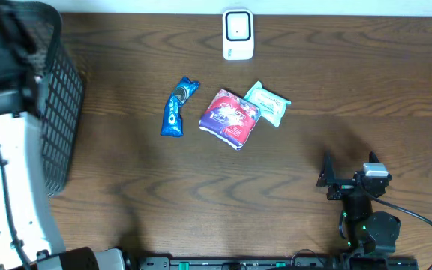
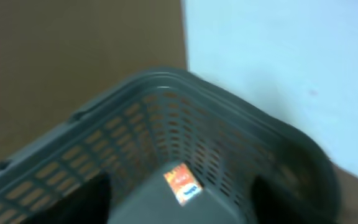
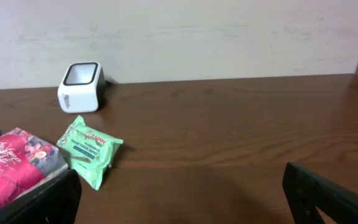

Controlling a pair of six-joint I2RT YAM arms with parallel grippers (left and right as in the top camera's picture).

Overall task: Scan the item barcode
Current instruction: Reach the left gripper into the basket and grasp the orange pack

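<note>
In the left wrist view my left gripper [image 2: 182, 210] hangs open over the dark mesh basket [image 2: 166, 78]. A small orange and blue packet [image 2: 183, 183] lies on the basket floor between the spread fingers, touching neither; the view is blurred. On the table lie a blue Oreo pack [image 1: 177, 109], a red and purple pack [image 1: 231, 118] and a green wipes pack [image 1: 267, 103]. The white scanner [image 1: 238, 34] stands at the far edge. My right gripper [image 1: 349, 168] rests open and empty near the front right, well short of the packs.
The basket [image 1: 60, 112] fills the table's left end, with the white left arm [image 1: 10, 172] rising beside it. In the right wrist view the wipes pack [image 3: 89, 149] and scanner [image 3: 81, 86] lie ahead to the left, and bare wood [image 3: 241, 137] stretches to the right.
</note>
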